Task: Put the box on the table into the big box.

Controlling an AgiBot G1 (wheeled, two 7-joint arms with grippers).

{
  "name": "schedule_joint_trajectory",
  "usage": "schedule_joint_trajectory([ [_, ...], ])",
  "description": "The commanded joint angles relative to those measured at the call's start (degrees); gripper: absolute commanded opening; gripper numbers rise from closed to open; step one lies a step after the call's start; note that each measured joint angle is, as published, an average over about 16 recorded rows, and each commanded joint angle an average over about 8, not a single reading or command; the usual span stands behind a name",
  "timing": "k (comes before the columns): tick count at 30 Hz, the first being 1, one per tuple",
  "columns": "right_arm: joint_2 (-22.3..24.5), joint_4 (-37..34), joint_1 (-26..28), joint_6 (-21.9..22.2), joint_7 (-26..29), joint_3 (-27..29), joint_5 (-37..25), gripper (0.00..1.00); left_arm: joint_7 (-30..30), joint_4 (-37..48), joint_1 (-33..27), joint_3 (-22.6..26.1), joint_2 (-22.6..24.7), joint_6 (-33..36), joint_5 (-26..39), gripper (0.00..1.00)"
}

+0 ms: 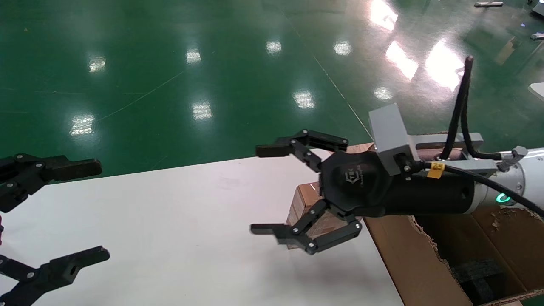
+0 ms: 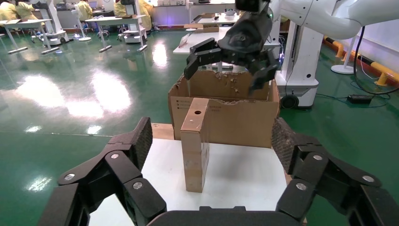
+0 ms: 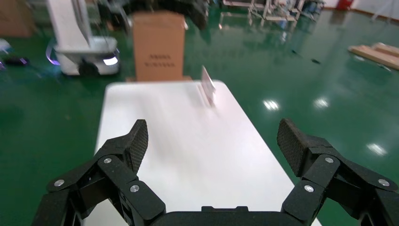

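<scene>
The black right gripper hangs wide open above the small brown cardboard box, which stands on the white table; the left gripper is spread open too.

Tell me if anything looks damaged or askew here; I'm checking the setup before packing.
The big box has ragged, torn flap edges along its rim. The small box stands upright on a narrow side on the table, round hole facing up, rather than lying flat. Nothing is spilled.
</scene>
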Motion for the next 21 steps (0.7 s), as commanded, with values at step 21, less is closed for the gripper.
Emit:
schedule_joint_trajectory([
  [21,0.9,-26.7,8.1,-3.1,-16.9,-6.5,-9.1,1.00,0.0,0.0,0.0,0.0,0.0,0.0,0.0,0.00],
])
